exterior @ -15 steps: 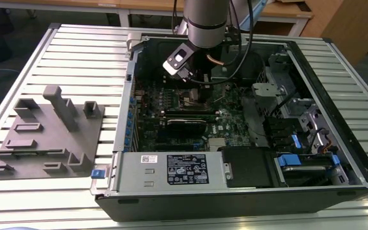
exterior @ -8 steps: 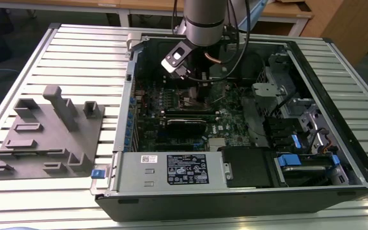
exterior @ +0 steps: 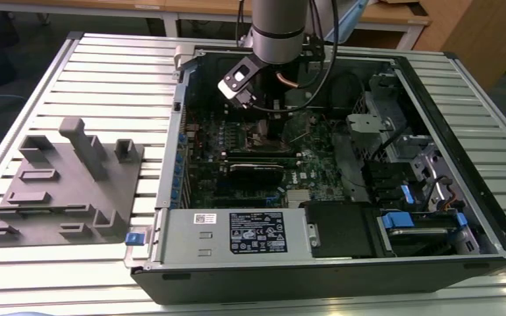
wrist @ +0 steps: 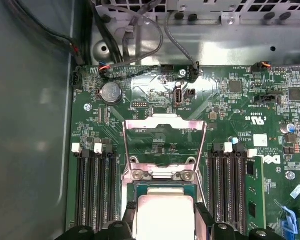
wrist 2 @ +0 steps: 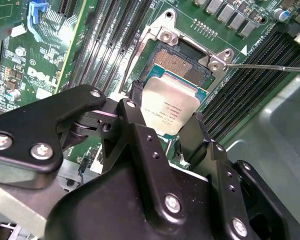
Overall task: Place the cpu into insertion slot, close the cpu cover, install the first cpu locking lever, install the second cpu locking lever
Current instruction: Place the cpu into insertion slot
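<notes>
Cpu [wrist 2: 172,100] is pinched by two opposite edges between the fingers of your tool [wrist 2: 166,114], which is clamped on it. That edge hold leaves the metal top and the underside free. The chip hangs low over the near part of the insertion slot [wrist 2: 182,62], whose gold contact field shows beyond it. From these angles you cannot tell whether it touches the slot.

Just past the slot, the cpu cover [wrist: 165,125] is swung up and back toward the far edge of the motherboard [wrist: 230,115], so the recess lies open to you. A locking lever [wrist 2: 270,66] sticks out sideways, released, which probably lets the cover stand open.

Farther out, the computer case [exterior: 323,280] lies on its side on the slatted worktop [exterior: 103,79], open face up.
</notes>
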You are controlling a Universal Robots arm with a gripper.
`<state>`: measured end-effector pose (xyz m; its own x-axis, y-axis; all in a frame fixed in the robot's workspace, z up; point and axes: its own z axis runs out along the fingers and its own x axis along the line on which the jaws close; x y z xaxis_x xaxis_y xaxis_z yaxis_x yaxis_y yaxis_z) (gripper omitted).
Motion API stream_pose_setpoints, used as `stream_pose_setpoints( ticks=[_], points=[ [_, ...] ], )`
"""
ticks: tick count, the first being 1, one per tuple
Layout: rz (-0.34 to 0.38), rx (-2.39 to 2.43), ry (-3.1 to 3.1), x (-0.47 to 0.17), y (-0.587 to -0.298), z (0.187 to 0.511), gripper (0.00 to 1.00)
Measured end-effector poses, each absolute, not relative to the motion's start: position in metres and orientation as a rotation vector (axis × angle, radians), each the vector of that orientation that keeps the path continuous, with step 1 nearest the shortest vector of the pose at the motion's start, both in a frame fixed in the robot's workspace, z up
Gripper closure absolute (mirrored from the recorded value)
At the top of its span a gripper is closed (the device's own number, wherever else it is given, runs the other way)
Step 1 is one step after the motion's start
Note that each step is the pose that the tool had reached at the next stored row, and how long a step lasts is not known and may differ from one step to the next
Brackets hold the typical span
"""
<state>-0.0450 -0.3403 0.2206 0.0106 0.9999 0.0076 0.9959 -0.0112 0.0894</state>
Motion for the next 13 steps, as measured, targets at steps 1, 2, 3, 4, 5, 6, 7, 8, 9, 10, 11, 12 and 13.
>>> stream_pose_setpoints(
  ticks=[1, 2, 3, 4, 5, 6, 7, 8, 9, 10, 11, 12, 13],
  points=[
    [0.105, 2.191, 2.167, -0.045, -0.3403, 0.2206, 0.46],
    [0.105, 2.191, 2.167, -0.0449, -0.3403, 0.2202, 0.46],
    [0.105, 2.191, 2.167, -0.045, -0.3402, 0.2189, 0.46],
    [0.106, 2.191, 2.167, -0.0452, -0.3403, 0.2174, 0.46],
    [0.105, 2.191, 2.167, -0.0455, -0.3403, 0.2158, 0.46],
    [0.105, 2.191, 2.167, -0.0458, -0.3403, 0.2144, 0.46],
    [0.105, 2.191, 2.167, -0.0459, -0.3403, 0.2142, 0.46],
    [0.105, 2.191, 2.167, -0.0459, -0.3403, 0.2141, 0.46],
    [0.105, 2.191, 2.167, -0.0459, -0.3403, 0.2142, 0.46],
    [0.105, 2.191, 2.167, -0.0466, -0.3403, 0.2139, 0.46],
    [0.106, 2.191, 2.166, -0.0482, -0.3403, 0.2135, 0.46],
    [0.106, 2.191, 2.167, -0.0495, -0.3403, 0.2131, 0.46],
    [0.106, 2.191, 2.167, -0.0497, -0.3403, 0.2124, 0.46]
  ],
)
